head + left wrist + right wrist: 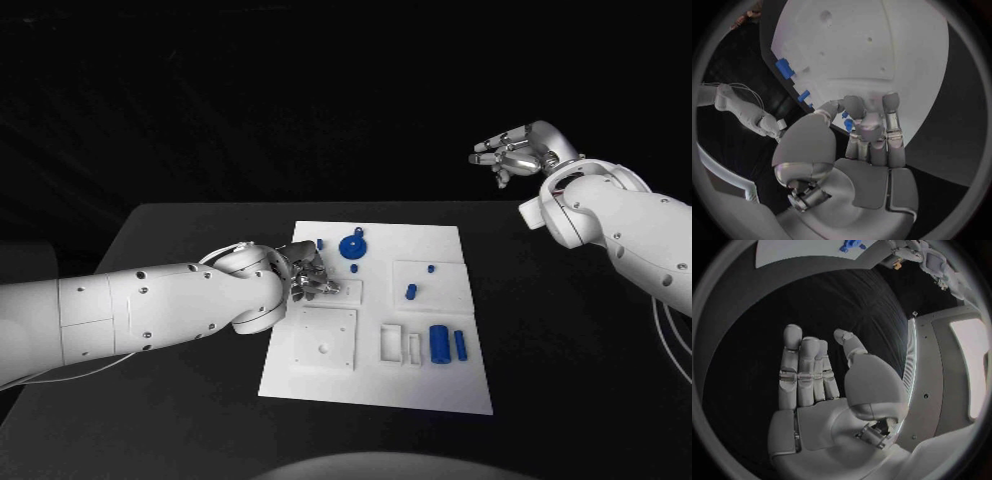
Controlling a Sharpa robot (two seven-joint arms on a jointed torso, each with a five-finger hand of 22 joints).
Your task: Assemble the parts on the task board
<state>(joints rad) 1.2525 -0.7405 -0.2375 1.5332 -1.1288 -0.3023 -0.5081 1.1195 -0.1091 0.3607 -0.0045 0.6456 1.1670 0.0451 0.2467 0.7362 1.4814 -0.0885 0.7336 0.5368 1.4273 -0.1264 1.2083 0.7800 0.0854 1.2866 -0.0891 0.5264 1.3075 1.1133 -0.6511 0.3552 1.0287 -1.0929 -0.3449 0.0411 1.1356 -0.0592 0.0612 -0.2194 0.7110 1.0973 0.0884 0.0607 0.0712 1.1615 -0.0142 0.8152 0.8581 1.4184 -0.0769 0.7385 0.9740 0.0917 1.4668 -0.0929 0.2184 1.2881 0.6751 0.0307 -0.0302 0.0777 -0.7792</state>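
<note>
White task board (433, 390) unlabelled, blue parts (438, 344), left hand (306, 270) fingers (891, 107) over it

The white task board (378, 395) lay flat in the middle of the black table. On its far part sat a round blue disc (353, 246) with a small blue piece (355, 267) just near of it. Right of centre were a short blue peg (411, 292) and a tiny blue bit (430, 269). Nearer, two blue cylinders (438, 344) lay side by side.
</note>
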